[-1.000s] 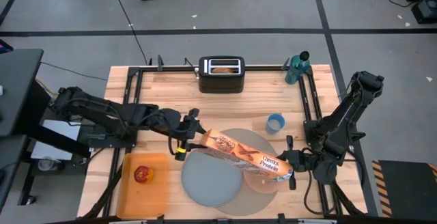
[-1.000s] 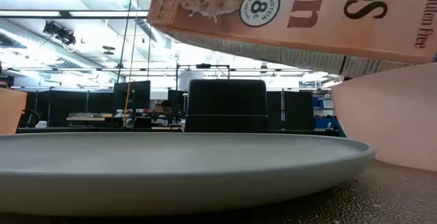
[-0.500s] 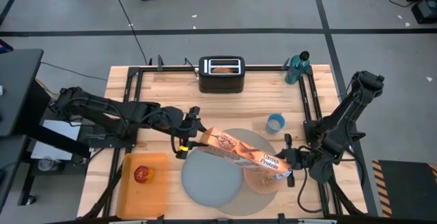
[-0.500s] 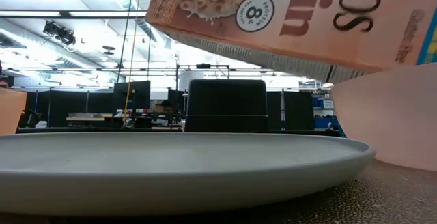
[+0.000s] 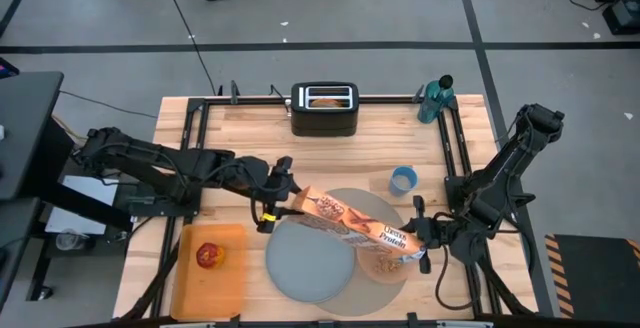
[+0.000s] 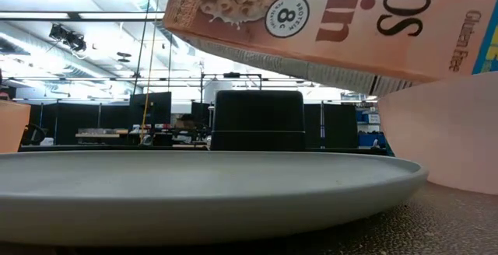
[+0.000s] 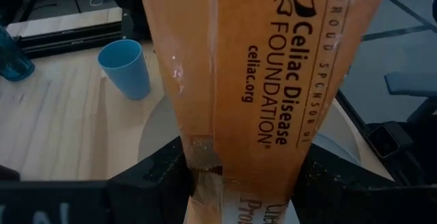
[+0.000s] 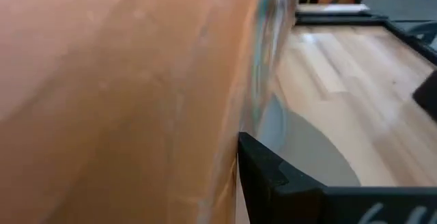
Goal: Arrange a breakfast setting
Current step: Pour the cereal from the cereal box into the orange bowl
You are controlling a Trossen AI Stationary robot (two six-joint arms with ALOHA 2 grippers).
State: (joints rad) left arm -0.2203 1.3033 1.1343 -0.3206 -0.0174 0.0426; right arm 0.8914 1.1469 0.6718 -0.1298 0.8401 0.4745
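Observation:
An orange cereal box (image 5: 350,224) hangs slanted over the round grey-tan placemat (image 5: 372,204), between my left gripper (image 5: 273,208) and my right gripper (image 5: 425,240), both holding it. Its right end is over the pink bowl (image 5: 388,266), where brown cereal pieces (image 5: 380,263) show. The grey plate (image 5: 308,260) lies on the placemat's left part. The red apple (image 5: 208,256) rests on the orange board. The bagel half (image 5: 324,99) sticks out of the toaster's slot. The spoon is out of view. My left gripper pinches the box's left end (image 7: 205,162) between its two fingers, which come level from the table's left and point along the box. The box is lifted clear and slants down toward its right end. My right gripper holds the box's right end (image 5: 412,242) from the table's right. One finger (image 8: 273,173) lies against the box's side; the box hides the other. That end hangs just above the bowl.
The black toaster (image 5: 324,109) stands at the far middle, a teal bottle (image 5: 435,99) at the far right, a blue cup (image 5: 403,180) beside the placemat's far right. The orange board (image 5: 210,268) lies at the near left.
My right gripper has moved the box slightly toward the table's left, and its right end has dipped slightly over the bowl. Brown pieces now show in the bowl.

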